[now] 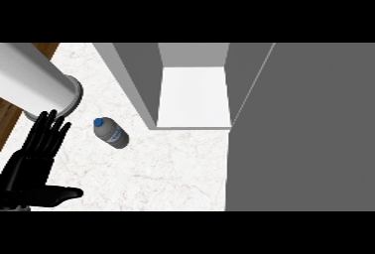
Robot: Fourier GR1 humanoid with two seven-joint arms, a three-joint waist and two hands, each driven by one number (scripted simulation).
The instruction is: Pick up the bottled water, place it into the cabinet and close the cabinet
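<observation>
Looking down, I count one bottled water (110,132) standing upright on the marble worktop (168,168), just left of one open cabinet (194,96). One robot hand (35,154), my left, rests nearby with straight fingers, holding nothing.

A pale grey cylindrical object stands on a rimmed base; the left hand (29,171) is matte black with slender fingers (50,130).
</observation>
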